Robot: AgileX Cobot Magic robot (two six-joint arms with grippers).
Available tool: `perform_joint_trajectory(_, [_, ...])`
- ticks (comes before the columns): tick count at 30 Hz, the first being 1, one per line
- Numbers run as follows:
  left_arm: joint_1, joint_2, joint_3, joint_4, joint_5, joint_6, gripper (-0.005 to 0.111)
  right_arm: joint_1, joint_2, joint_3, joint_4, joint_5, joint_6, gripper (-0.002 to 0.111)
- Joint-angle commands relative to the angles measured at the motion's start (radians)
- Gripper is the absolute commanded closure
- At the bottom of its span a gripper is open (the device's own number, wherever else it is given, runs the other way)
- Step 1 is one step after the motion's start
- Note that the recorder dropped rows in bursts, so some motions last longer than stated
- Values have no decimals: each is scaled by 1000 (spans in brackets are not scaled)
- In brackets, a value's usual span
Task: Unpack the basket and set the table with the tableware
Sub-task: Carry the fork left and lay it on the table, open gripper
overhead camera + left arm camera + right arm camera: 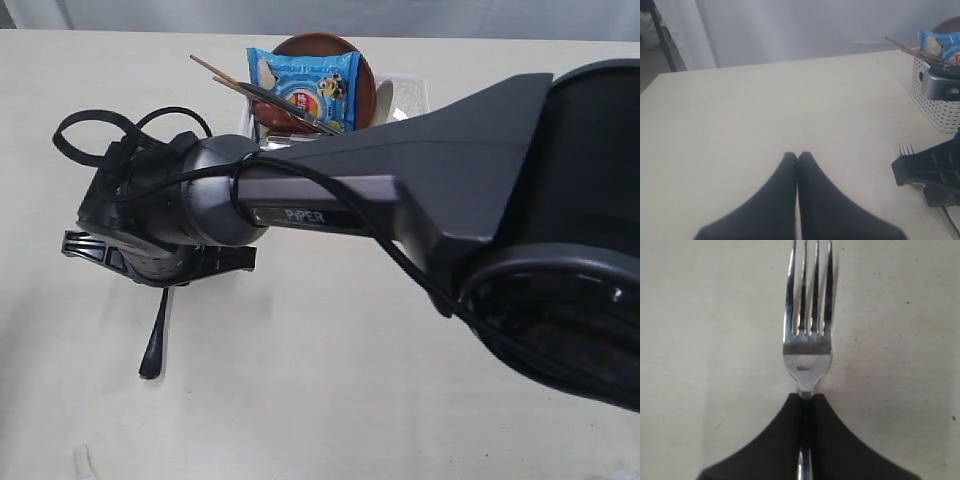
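The right gripper (807, 397) is clamped on the narrow neck of a shiny steel four-tined fork (807, 347), held low over the pale cream table (700, 315) and well clear of the white perforated plastic basket (935, 107). Light, rigid and slick, the fork would likely pivot in a loose pinch, so the neck looks the surest hold. The exterior view shows its dark handle (155, 340), plus the round brown plate (320, 45), wooden chopsticks (225, 75) and blue snack bag (305, 88) in the basket. The left wrist view alone shows the left gripper (798, 156) closed on nothing.
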Motion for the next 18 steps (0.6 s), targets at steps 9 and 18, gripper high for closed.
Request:
perform_joint_trajectory(9, [-5, -2, 2, 3, -1, -2, 107, -1, 10, -1, -111, -20, 17, 109])
perform_joint_trajectory(18, [-5, -2, 2, 3, -1, -2, 107, -1, 32, -1, -85, -38, 58, 108])
